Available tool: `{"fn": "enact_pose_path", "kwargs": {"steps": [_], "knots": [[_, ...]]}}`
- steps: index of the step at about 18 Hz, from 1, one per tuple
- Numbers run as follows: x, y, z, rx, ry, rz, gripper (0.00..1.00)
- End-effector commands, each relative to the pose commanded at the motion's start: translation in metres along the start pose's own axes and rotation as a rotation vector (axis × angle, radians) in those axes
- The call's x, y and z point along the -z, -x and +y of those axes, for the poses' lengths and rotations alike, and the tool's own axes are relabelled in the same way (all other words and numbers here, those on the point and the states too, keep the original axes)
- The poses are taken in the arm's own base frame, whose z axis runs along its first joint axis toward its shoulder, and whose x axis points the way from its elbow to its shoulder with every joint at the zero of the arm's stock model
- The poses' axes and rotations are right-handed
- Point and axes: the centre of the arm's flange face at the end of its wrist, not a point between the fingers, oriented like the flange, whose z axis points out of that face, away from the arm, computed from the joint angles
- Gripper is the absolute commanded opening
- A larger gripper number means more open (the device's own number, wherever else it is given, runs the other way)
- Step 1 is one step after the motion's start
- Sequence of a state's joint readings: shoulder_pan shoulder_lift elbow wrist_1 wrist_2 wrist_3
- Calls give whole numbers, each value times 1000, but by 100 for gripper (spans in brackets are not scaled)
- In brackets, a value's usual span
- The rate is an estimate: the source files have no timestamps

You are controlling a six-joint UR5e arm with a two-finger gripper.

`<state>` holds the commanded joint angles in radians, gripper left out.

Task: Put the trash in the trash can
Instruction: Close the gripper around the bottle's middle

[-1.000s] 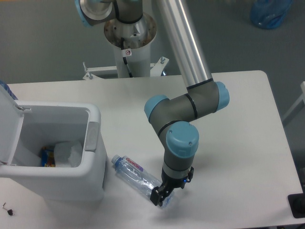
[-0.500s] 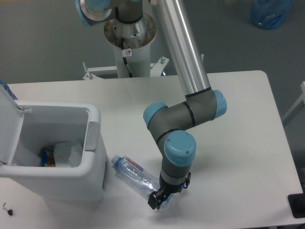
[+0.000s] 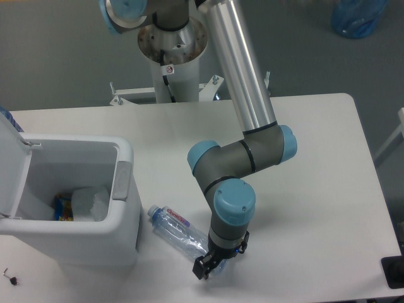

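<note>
1. Gripper (image 3: 205, 267), black, at the near edge of the desk (image 3: 315, 189); it sits over the base end of the bottle. Jaws seen from above and dark: they are open, not closed on the bottle.
2. Bottle (image 3: 178, 230), clear crushed plastic, lying on its side on the desk, cap end toward the bin, base end under the gripper. Label red and white; the red lettering is too small to read.
3. Trash can (image 3: 123, 208), large white rectangular bin, standing on the desk at left, just beside the bottle's cap. Lid (image 3: 12, 170) hinged open at far left, partly cut off by the frame. Grey latch tab (image 3: 121, 180) on the side facing the bottle.
4. Inside the bin: crumpled white wrapper (image 3: 91, 203) on the floor, with a blue-and-yellow packet (image 3: 61, 208) touching it at left, mostly hidden by the near wall.
5. Arm (image 3: 243, 95), silver tube with grey-and-blue joints, crossing the desk's centre.
6. Arm pedestal (image 3: 172, 57), white, behind the desk, bearing a small round red-and-white sticker, unreadable.
7. Blue bag-like object (image 3: 358, 16), on the floor at top right, cut off and blurred.
</note>
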<state>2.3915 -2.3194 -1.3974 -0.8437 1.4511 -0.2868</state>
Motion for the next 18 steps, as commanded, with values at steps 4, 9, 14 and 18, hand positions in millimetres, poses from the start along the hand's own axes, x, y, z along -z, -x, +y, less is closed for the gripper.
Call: {"fn": "enact_pose_path", "kwargs": {"steps": [4, 9, 14, 18], "knots": [[-1, -1, 4, -5, 3, -13, 65], [0, -4, 5, -10, 0, -13, 60], [3, -4, 5, -11, -3, -12, 60], [22, -7, 5, -13, -26, -7, 60]]}}
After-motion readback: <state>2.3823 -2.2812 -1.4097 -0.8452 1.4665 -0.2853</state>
